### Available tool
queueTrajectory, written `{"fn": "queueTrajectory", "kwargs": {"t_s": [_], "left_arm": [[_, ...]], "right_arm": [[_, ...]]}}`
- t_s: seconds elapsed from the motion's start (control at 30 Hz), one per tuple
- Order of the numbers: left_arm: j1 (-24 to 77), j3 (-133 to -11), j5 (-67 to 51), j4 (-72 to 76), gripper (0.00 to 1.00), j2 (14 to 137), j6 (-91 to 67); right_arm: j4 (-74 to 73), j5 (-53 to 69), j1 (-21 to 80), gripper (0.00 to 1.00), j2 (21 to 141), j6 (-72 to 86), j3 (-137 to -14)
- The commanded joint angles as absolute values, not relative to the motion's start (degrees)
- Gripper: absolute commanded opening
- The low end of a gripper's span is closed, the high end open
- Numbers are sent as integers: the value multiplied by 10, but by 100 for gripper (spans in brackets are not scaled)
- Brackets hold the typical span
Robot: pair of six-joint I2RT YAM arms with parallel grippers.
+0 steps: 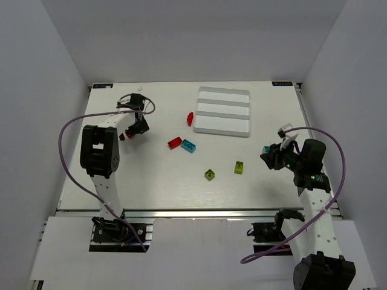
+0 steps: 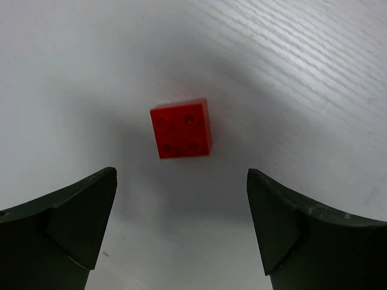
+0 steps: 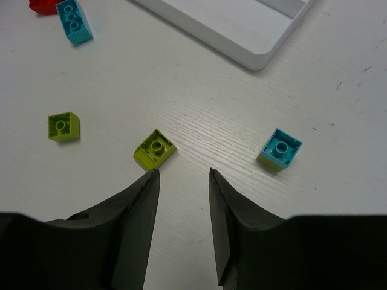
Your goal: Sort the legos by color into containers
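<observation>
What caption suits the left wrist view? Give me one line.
Open left fingers aimed at a red four-stud lego lying studs-up on the white table.

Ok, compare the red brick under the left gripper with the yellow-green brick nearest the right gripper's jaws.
The red brick lies studs up, four showing; the yellow-green brick lies upside down, hollow underside showing. The red brick sits centred ahead of the left gripper, jaws wide; the yellow-green brick sits off to one side of the right gripper, jaws narrower. Both are small bricks, loose on the table.
</observation>
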State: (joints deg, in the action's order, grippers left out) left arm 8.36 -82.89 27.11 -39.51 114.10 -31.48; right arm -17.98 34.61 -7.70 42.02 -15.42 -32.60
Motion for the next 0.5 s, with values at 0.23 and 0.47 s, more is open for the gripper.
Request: {"fn": "queueTrajectory", "kwargs": {"t_s": [0.23,0.47], "left_arm": [[44,-931,242,-421,85,1198,-301],[33,-868,172,-377,77,1169,-305]], "right_arm": [[-173,321,-54,44,419,-153,-351],[-170,299,-35,44,425,-153,-352]]}}
